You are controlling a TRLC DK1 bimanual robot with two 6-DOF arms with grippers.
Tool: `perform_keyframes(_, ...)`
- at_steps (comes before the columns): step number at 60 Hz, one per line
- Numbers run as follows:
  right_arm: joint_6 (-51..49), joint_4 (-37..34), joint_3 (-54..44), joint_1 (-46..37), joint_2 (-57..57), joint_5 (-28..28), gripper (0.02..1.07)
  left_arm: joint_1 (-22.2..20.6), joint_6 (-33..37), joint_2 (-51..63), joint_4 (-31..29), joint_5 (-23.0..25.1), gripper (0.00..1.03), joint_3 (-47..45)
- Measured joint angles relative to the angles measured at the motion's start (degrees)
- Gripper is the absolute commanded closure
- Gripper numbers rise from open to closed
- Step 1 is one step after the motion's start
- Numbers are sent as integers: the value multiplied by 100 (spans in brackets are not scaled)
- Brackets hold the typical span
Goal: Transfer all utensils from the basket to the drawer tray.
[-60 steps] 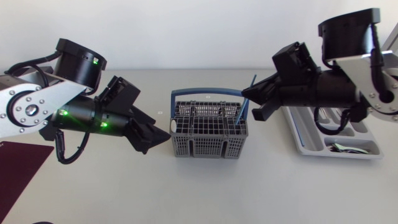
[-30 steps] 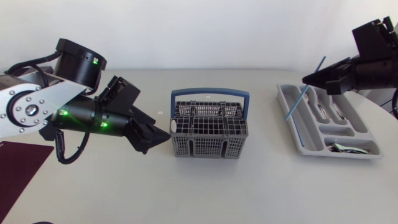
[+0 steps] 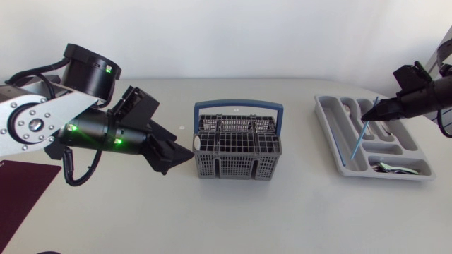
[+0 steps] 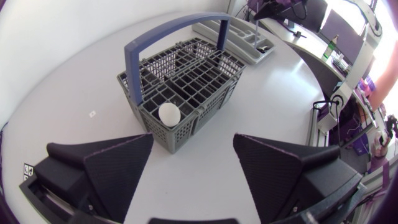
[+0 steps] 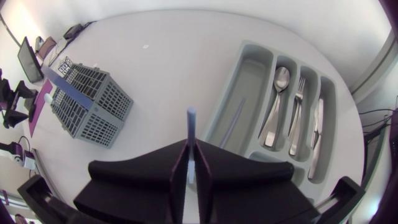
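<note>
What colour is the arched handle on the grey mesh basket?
Dark blue arched handle, clearest in the left wrist view.

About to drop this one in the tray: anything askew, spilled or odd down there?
Nothing spilled or damaged. The basket stands upright and the drawer tray lies flat. The thin blue stick hangs tilted in the right gripper over the tray. One white rounded thing in the basket's corner I cannot identify.

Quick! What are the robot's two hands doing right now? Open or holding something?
Left end effector: open, empty, facing the basket.
Right end effector: shut on a thin blue stick, over the drawer tray.
</note>
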Motion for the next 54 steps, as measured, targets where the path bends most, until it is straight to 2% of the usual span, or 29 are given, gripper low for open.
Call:
perform_keyframes(24,0,-485,1215,92,1773,254,94,0,0,0,0,0,14,0)
perform_keyframes(28,2,-481,1270,131,1947,317,85,-2,-2,0,0,0,14,0)
perform_keyframes(33,7,-343,1272,170,2096,452,79,-31,0,0,0,0,14,0)
perform_keyframes(39,35,-201,1290,199,2199,470,56,-37,0,0,0,0,14,0)
perform_keyframes(47,83,39,1287,199,2210,595,48,-37,0,0,2,0,14,0)
perform_keyframes(54,116,520,1005,221,1967,623,47,-37,0,0,0,0,14,0)
